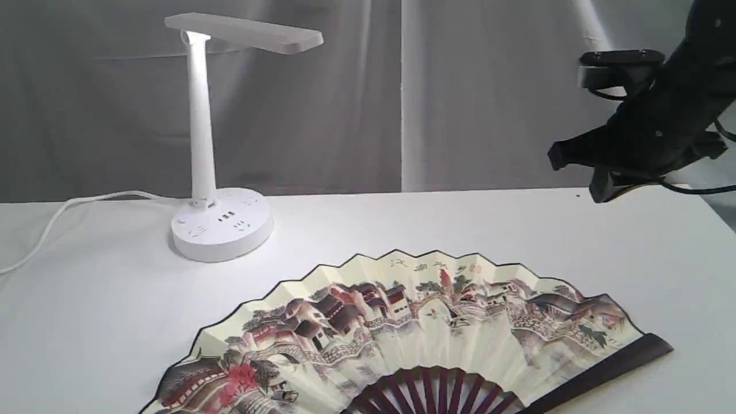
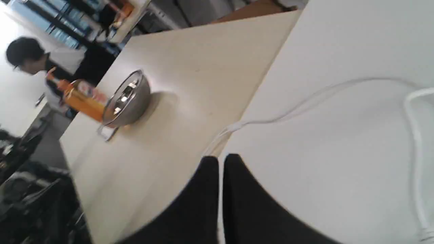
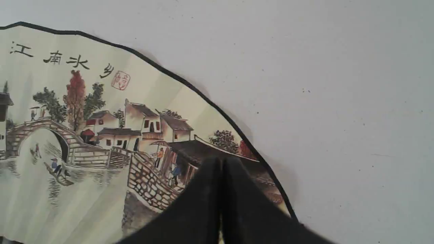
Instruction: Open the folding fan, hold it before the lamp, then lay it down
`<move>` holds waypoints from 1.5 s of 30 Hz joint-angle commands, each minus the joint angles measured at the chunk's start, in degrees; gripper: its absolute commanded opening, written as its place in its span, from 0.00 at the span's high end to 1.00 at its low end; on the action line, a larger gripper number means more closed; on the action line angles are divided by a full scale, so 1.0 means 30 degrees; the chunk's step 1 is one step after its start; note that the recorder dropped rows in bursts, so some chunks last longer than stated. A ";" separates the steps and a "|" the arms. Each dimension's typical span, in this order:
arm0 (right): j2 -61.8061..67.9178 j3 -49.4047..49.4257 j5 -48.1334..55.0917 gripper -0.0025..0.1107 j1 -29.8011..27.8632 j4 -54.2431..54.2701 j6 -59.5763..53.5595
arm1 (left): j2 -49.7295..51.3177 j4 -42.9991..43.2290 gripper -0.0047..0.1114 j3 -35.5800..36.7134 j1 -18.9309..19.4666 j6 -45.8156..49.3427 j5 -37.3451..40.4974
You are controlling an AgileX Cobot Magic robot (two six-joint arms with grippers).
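Observation:
The folding fan (image 1: 402,322) lies spread open and flat on the white table (image 1: 471,221), painted side up, its dark ribs at the near edge. The lamp (image 1: 201,144) stands at the back left, its head lit. High at the right, my right gripper (image 1: 555,156) hangs shut and empty, clear of the fan. In its wrist view the closed gripper (image 3: 220,161) hovers above the fan's (image 3: 101,135) right end. My left gripper (image 2: 220,157) is shut and empty over the table's left edge, near the lamp's white cord (image 2: 305,101). The exterior view does not show it.
The cord (image 1: 75,204) runs from the lamp base off the table's left side. Beyond that edge is a beige table (image 2: 190,61) with a steel bowl (image 2: 127,98) and an orange bottle (image 2: 81,100); a person (image 2: 27,57) is behind it. A grey curtain (image 1: 460,86) backs the scene.

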 commanded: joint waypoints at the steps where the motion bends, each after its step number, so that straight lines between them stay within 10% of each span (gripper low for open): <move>1: -0.0098 0.0134 -0.0120 0.98 0.0008 0.0176 -0.0137 | -0.0041 -0.0098 0.96 -0.0099 -0.0765 0.0121 0.2987; 6: -0.0098 0.0134 -0.0194 0.98 0.0008 0.0142 -0.0714 | -0.0041 -0.0098 0.96 0.0020 -0.2119 -0.8083 0.7401; 15: -0.0098 0.0134 -0.0203 0.98 0.0008 -0.0453 -0.0636 | 0.1646 0.0557 0.96 -0.0713 -0.0536 -2.3985 3.0072; 25: -0.0098 0.0134 0.0031 0.98 0.0008 0.0153 -0.0636 | 0.2582 3.6162 0.96 -0.4268 0.1389 -4.8120 3.8971; 29: -0.0098 0.0134 -0.0011 0.98 0.0008 0.0067 -0.0636 | 0.2264 3.9467 0.96 -0.4426 0.1389 -4.7714 4.1751; 45: -0.7855 0.8480 -0.8556 0.98 0.0008 0.0021 -0.0369 | -0.8919 3.8300 0.96 -0.0834 0.1389 -4.7076 3.7933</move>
